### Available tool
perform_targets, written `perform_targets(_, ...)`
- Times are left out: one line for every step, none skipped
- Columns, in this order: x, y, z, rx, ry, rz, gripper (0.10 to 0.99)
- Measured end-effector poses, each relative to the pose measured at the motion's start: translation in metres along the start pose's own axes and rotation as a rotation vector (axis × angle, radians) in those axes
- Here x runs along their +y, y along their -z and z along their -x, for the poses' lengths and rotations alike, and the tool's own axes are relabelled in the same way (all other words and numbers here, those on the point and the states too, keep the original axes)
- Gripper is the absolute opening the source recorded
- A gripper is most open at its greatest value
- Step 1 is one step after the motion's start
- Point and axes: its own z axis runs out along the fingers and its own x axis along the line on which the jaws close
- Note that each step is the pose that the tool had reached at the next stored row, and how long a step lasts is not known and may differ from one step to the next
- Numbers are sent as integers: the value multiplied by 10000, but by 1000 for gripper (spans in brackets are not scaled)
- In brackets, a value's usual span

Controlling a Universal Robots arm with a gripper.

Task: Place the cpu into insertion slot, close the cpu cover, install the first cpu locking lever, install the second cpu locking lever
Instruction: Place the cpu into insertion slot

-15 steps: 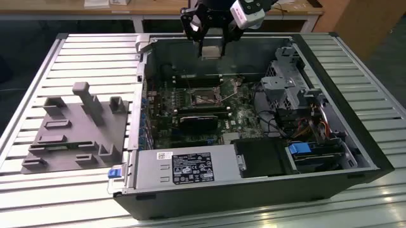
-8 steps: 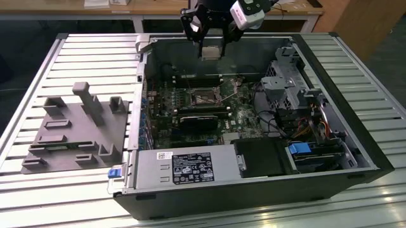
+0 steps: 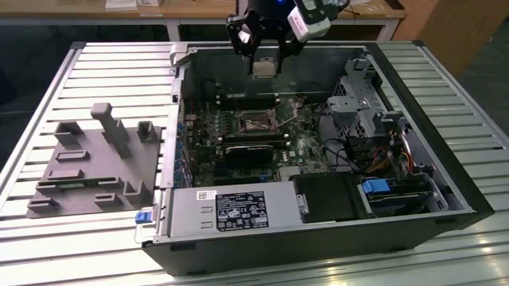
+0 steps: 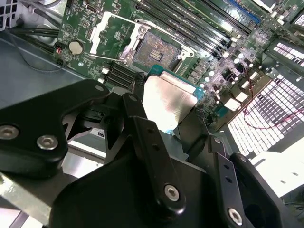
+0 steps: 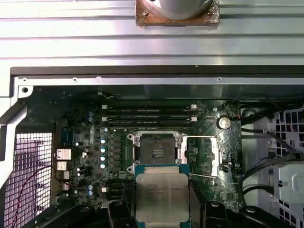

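The gripper (image 3: 263, 64) is clenched on the cpu (image 3: 264, 68), high over the open computer case (image 3: 445, 179) near its far wall. In both wrist views its black fingers (image 5: 120, 211) press on two opposite edges of the cpu (image 5: 162, 197), whose dull metal top and green border show between them. How deep the edges sit in the pads is hard to judge, since the linkage hides the contact in the second wrist view.

The chip hangs clear of everything, well apart from the board below. Beneath it on the green motherboard (image 3: 306, 143) lies the insertion slot (image 5: 156, 148), its dark middle bare. The cpu cover (image 5: 203, 138) appears swung open to one side of the socket, so the way in looks free. Long black memory slots (image 5: 149, 114) run just beyond the socket. On the exterior view's left a grey fixture block (image 3: 92, 161) rests on the slatted table (image 3: 47, 250), away from the work.

The cpu looks light, thin and quite stiff, so weight should be no trouble. Its smooth lid probably offers little friction, so the edge hold seems the right one. The underside contacts and the socket's pins are likely delicate. It wants to stay level and square to the slot, without being dragged or pushed.
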Motion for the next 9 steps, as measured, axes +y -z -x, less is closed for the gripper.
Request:
perform_targets(-1, -9, 0, 0, 0, 0, 533)
perform_targets(-2, -19, 0, 0, 0, 0, 533)
perform_targets(-3, -30, 1, 0, 0, 0, 533)
perform_targets(-4, -42, 1, 0, 0, -1, 533)
perform_targets(-5, -53, 1, 0, 0, 0, 533)
perform_targets(-6, -65, 1, 0, 0, 0, 533)
perform_targets(-7, -78, 1, 0, 0, 0, 533)
perform_targets(-8, -93, 2, 0, 0, -1, 533)
perform_targets(-10, -109, 2, 0, 0, -1, 533)
